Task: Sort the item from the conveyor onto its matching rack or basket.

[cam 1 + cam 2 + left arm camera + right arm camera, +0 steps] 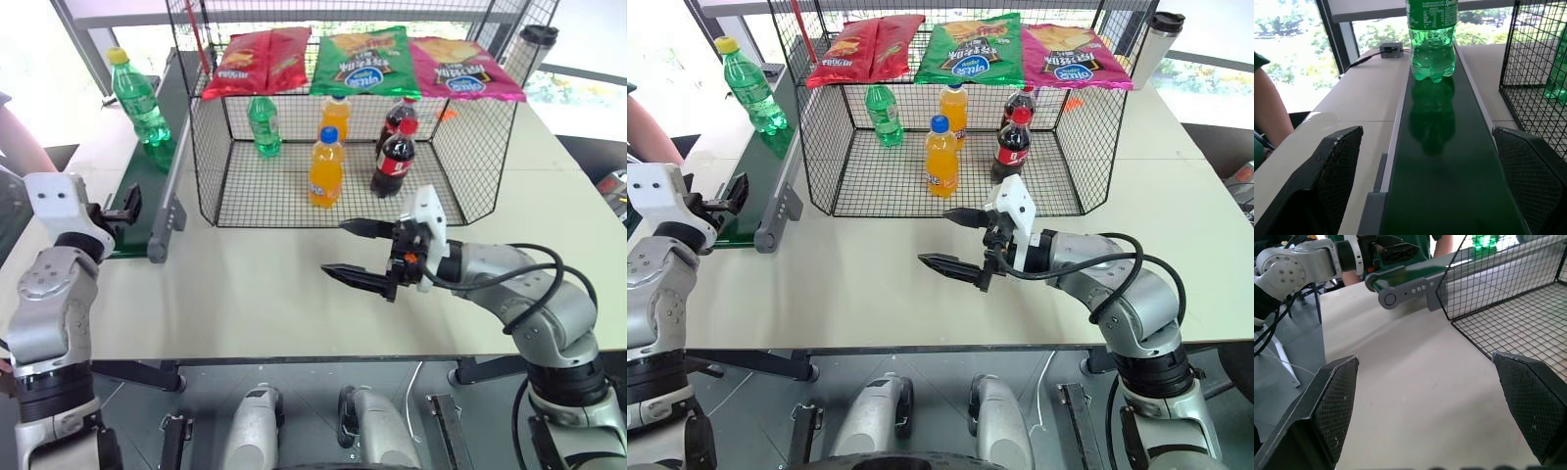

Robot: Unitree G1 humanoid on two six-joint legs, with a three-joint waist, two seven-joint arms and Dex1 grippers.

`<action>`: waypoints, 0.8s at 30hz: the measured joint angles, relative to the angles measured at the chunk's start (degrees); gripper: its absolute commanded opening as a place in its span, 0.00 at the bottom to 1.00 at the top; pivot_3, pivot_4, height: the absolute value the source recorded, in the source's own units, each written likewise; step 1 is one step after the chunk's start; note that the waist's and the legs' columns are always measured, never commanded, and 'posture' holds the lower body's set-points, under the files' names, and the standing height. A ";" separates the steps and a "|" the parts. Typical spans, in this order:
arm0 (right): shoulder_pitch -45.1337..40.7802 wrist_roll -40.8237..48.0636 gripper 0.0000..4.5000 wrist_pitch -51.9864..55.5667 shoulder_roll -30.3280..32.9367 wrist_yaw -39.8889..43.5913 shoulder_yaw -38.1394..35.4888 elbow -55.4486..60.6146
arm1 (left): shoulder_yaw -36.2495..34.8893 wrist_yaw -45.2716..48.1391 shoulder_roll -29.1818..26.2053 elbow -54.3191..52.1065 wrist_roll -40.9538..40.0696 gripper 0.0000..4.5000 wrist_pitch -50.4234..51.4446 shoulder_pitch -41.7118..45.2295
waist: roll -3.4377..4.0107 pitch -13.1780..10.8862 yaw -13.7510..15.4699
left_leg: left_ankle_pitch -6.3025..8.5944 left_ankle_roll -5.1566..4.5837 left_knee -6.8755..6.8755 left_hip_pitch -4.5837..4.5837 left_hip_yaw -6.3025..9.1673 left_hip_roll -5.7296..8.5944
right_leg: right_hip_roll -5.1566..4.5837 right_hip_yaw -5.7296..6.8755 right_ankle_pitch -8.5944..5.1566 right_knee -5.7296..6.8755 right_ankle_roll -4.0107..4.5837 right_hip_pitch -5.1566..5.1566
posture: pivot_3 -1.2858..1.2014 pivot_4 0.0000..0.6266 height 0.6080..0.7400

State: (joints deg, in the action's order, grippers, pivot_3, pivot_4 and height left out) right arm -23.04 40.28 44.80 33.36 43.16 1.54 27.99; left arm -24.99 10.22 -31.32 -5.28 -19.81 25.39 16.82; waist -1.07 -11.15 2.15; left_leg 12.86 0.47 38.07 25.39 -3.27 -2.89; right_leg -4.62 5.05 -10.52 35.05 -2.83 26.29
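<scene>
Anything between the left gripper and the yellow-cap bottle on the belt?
Nothing visible. The left gripper sits open at the near end of the belt, and the bottle stands upright farther along it, with bare belt between them.

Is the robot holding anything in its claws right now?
No, nothing. The left gripper is open at the end of the conveyor, and the yellow-capped green bottle stands untouched up the belt. The right gripper is open over the table.
</scene>
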 measured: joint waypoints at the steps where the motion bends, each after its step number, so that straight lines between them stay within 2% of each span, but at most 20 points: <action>1: 0.09 -0.21 1.00 -0.18 0.02 -0.09 0.00 0.00 | 0.12 0.00 0.08 0.35 0.19 0.98 -0.09 0.20 | 0.00 0.00 0.01 | 0.00 0.00 0.00 0.00 0.00 0.00 | 0.00 0.00 0.00 0.00 0.00 0.00 | 0.52 0.24 1.00; 24: 1.11 -0.84 1.00 -0.93 0.41 -1.30 -0.02 -0.01 | 0.98 0.37 0.52 1.80 1.71 0.98 -2.42 1.01 | 0.00 0.00 0.03 | -0.01 -0.01 0.00 0.00 0.00 0.00 | 0.00 0.00 0.01 0.01 0.00 -0.01 | 0.52 0.24 1.00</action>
State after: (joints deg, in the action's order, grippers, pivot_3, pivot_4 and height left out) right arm -21.93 39.44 43.87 33.77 41.86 1.52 27.98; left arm -24.01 10.59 -30.80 -3.48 -18.10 22.97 17.83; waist -1.07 -11.15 2.17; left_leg 12.85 0.46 38.07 25.39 -3.28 -2.89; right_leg -4.62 5.05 -10.51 35.06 -2.83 26.28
